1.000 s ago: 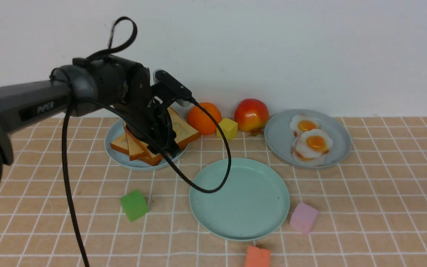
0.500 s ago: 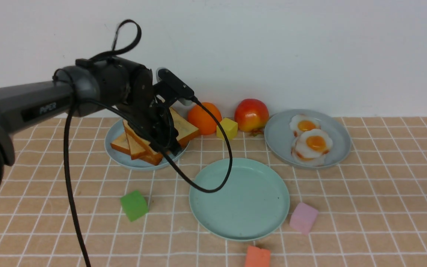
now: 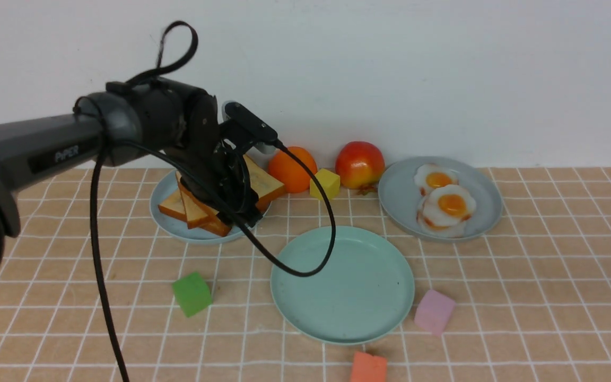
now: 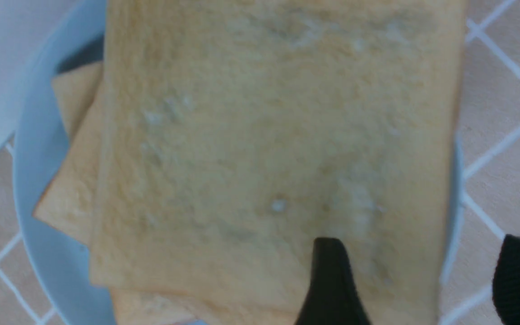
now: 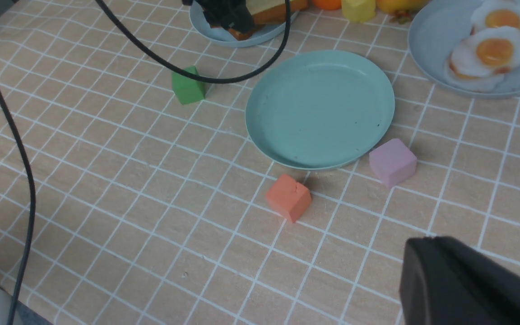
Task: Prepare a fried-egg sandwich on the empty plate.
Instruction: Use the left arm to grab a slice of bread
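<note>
The tiled surface (image 3: 549,297) is carrying everything. The mint plate (image 3: 342,286) is sitting bare in the lower middle of the front frame. The blue plate (image 3: 178,229) at centre left is holding the toast (image 3: 269,187), several slices leaning in a loose pile. The grey plate (image 3: 401,207) at centre right is holding two overlapping eggs (image 3: 451,204).

The toast is looking light, stiff and matte, unlikely to be slipping or crushing, so I am judging it best taken at one crust edge, one finger over the face and one beneath. The pile is leaning, so a neighbouring slice may be getting dragged along. The eggs are looking glossy, thin and probably slicker; the flat white rim is seeming the safer hold.

The left hand (image 4: 422,253) is hanging over the top slice with its fingers (image 4: 327,280) well apart. In the left wrist frame one is showing at bottom centre, in front of the slice's face, the other at the bottom right corner, past the slice's edge. It seems to be gripping nothing; whether the inner finger is touching the toast I cannot tell. Of the right hand (image 5: 467,284) only a dark part is showing at the lower right of its own frame, but the hand is shut
</note>
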`<move>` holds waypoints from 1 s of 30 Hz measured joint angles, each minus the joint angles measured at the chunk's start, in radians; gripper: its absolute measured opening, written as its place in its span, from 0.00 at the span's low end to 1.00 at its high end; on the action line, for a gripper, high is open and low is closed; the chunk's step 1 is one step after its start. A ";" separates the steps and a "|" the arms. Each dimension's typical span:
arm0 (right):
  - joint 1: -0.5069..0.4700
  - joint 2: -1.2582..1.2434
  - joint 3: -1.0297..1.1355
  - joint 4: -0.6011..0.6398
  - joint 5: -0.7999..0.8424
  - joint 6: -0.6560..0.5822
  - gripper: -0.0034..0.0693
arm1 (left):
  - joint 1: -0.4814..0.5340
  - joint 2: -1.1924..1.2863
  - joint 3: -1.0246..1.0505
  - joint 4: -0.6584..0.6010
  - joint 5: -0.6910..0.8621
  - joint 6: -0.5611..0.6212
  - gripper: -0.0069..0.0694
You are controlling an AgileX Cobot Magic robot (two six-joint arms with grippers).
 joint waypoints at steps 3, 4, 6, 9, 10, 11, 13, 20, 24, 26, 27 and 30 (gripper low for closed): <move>0.000 0.000 0.000 0.000 0.015 0.000 0.06 | 0.000 0.012 0.000 0.014 -0.019 0.000 0.73; 0.000 0.000 0.000 0.000 0.020 0.000 0.07 | 0.000 0.013 0.000 0.015 -0.021 0.000 0.73; 0.000 0.000 0.000 0.000 0.024 0.000 0.07 | 0.000 0.013 0.000 0.018 -0.027 0.000 0.73; 0.000 0.000 0.000 0.000 0.026 0.000 0.07 | -0.001 0.013 0.000 0.026 -0.034 0.000 0.70; 0.000 0.000 0.000 0.000 0.026 0.000 0.07 | -0.001 0.014 0.000 0.028 -0.035 0.000 0.69; 0.000 0.000 0.000 0.000 0.026 0.000 0.07 | -0.001 0.014 0.000 0.028 -0.036 0.000 0.66; 0.000 0.000 0.000 0.000 0.026 0.000 0.07 | -0.001 0.014 0.000 0.034 -0.039 0.000 0.58; 0.000 0.000 0.000 0.000 0.026 0.000 0.07 | -0.004 0.014 0.000 0.035 -0.040 0.000 0.20; 0.000 0.000 0.000 0.000 0.026 0.000 0.07 | -0.004 0.014 0.000 0.035 -0.040 0.000 0.10; 0.000 0.000 0.000 0.005 0.027 0.000 0.07 | -0.004 0.002 0.000 0.036 -0.028 -0.003 0.11; 0.000 0.000 0.000 0.008 0.027 0.000 0.07 | -0.004 -0.004 0.000 0.036 -0.024 -0.009 0.11; 0.000 0.000 0.000 0.015 0.027 0.000 0.07 | -0.007 -0.053 0.000 0.027 0.008 -0.046 0.11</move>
